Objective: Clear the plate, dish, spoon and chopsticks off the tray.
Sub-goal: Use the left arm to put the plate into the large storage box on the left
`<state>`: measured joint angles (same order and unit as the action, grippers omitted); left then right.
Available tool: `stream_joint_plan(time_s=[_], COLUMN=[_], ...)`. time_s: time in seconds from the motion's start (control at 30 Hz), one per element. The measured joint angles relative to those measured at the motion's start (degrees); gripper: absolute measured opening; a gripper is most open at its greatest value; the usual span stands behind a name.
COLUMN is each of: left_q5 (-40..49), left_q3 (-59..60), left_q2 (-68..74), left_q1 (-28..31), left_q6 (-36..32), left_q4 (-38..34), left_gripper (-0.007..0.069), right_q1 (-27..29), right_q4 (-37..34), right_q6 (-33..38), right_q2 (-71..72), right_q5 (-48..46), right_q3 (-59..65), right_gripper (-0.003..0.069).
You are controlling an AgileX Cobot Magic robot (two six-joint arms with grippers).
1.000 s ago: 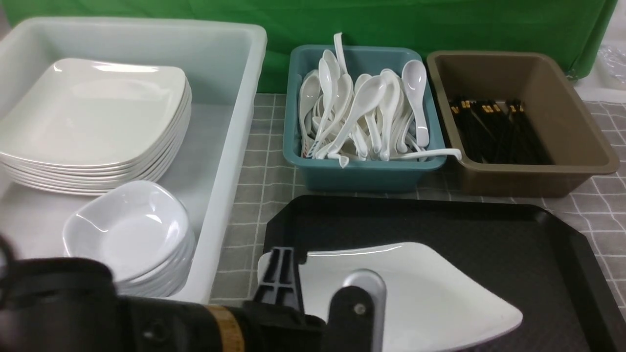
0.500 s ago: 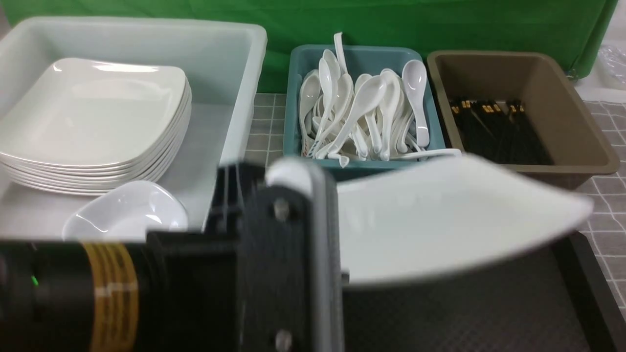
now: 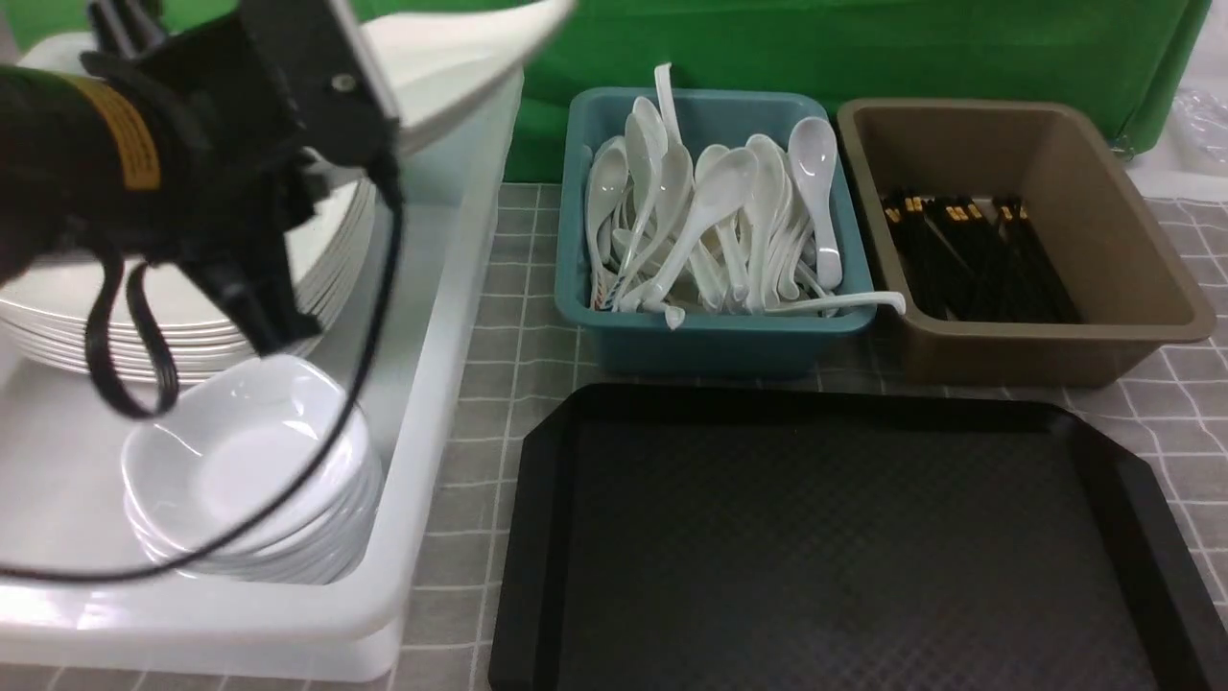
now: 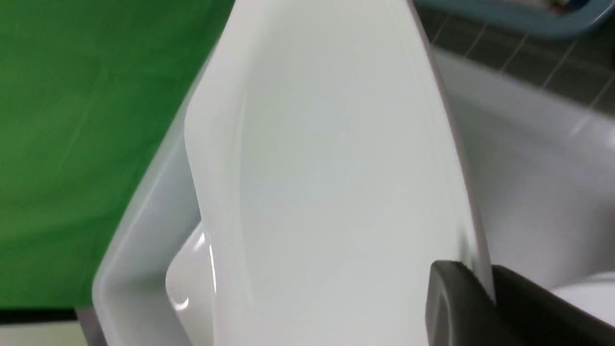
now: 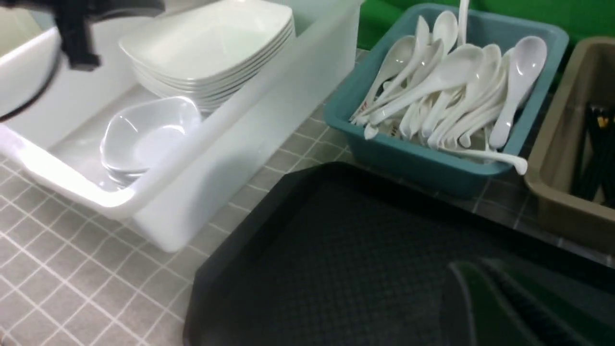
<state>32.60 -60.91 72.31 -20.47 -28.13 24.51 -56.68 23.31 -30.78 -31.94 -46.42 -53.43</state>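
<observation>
Our left pincer is clamped on the thin rim of the plate, a glossy white rounded square held tilted above the translucent white tub, likely so it can settle onto the matching stack there, while our right pincer hangs pressed together, holding nothing, over the diamond-textured black tray.

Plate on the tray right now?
No, the left gripper holds the plate up over the white tub, clear of the tray.
</observation>
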Motion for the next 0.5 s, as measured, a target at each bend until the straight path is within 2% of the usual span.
stream_joint_plan(time_s=[0.1, 0.2, 0.5], left_q5=[-1.02, -1.02, -2.01], left_q3=[-0.07, -0.83, -1.68], left_q2=[5.15, 9.64, 16.81], left_q1=[6.03, 9.15, 11.53], left_q6=[-0.13, 0.14, 2.12], left_q4=[1.54, 3.71, 6.67], left_gripper=[0.0026, 0.0026, 0.0025], right_q1=[0.0, 0.0, 0.0], right_q4=[-1.96, -3.49, -4.9], right_q6=[2.29, 3.99, 4.88], right_q2=[0.0, 0.0, 0.0], right_q5=[-0.04, -0.27, -1.12], right_q3=[0.0, 0.0, 0.0], right_gripper=[0.0024, 0.0024, 0.0029])
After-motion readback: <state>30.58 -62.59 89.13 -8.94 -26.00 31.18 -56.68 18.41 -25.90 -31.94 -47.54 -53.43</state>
